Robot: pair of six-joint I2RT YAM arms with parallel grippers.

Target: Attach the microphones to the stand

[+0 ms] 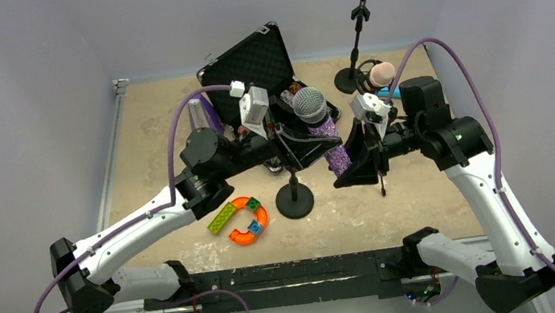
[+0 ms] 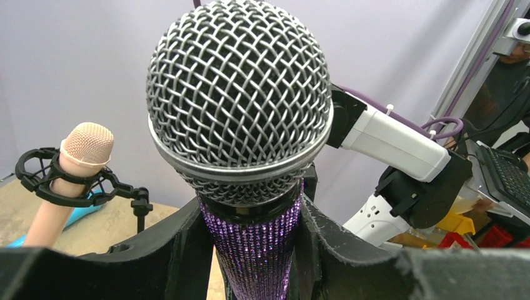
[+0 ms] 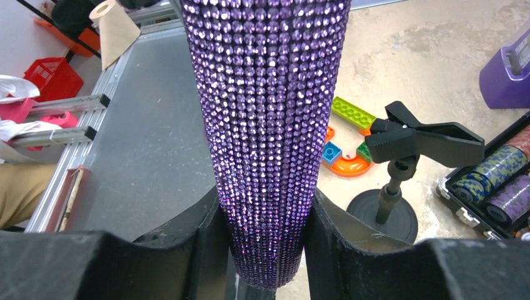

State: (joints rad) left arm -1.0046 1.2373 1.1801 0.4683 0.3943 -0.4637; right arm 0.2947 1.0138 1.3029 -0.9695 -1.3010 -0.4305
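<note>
The glittery purple microphone [image 1: 331,146] is up off the worktop [image 1: 426,202], held between the two arms near the middle of the scene. From above it sits at a tilt, with its silver mesh head toward the back and its thin end toward the near right.

The left arm's fingers [image 2: 181,256] are closed on the sparkly body just under the mesh head. The right arm's fingers [image 3: 187,262] are clamped on the narrow lower end, with one black pad pressed against each side.

Just in front of the microphone stands a short stand [image 1: 295,200] with a round base. It carries a black clip [image 3: 422,140] at the top, and nothing is in the clip.

At the back right, the pink microphone [image 1: 380,75] sits tilted in a black ring cradle [image 2: 37,178]. The blue microphone [image 1: 390,93] lies on the worktop just beside it. A tall stand [image 1: 359,28] rises close by, and its top is bare.

An open black case [image 1: 246,63] leans at the back, with a purple box [image 1: 208,113] to its left. Orange and green toy bricks [image 1: 240,220] lie near the short stand's base.
</note>
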